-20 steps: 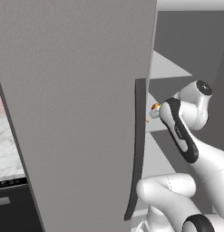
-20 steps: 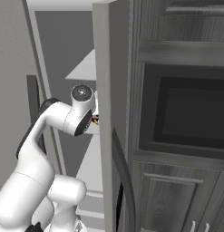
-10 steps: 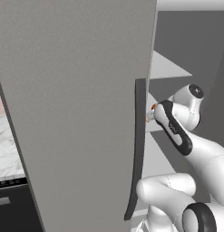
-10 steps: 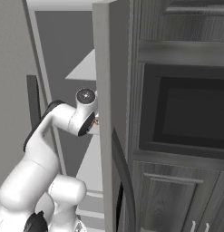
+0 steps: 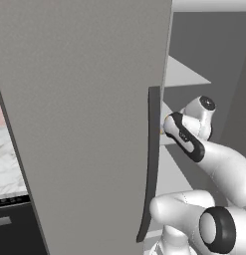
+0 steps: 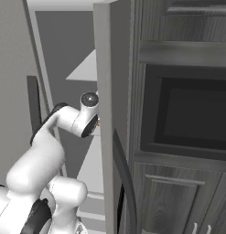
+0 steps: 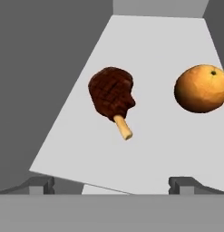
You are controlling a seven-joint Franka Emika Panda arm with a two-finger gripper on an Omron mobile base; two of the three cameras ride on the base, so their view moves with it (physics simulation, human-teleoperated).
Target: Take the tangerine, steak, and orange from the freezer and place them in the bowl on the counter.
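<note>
Freezer: the tall matte grey freezer (image 5: 84, 99) stands with its flat door swung open toward the base; the long dark vertical handle (image 5: 150, 164) runs down the door's edge, and in the right base view the other door (image 6: 107, 114) stands edge-on just right of the arm.
Arm: it reaches between the two doors into the open compartment, its wrist near the pale shelves (image 6: 89, 68).
Gripper: in the hand view the gripper (image 7: 111, 183) hangs over the near edge of a pale shelf (image 7: 154, 149); its two dark fingertips (image 7: 41, 183) stand spread wide with nothing between them, and they touch nothing.
Steak: the dark maroon-red steak (image 7: 111, 93), with a short pale bone end pointing toward the gripper, lies on the shelf ahead of the fingers and slightly left of centre, well apart from them.
Orange fruit: a round orange-brown fruit (image 7: 199, 88) rests on the same shelf to the right of the steak, near it and not touching; whether it is the orange or the tangerine I cannot tell.
Counter: a strip of white marble counter (image 5: 7, 159) with grey veins shows left of the open door in the left base view.
Cabinets: dark wood-grain cabinets (image 6: 178, 201) with a built-in dark oven (image 6: 192, 114) stand right of the freezer.
</note>
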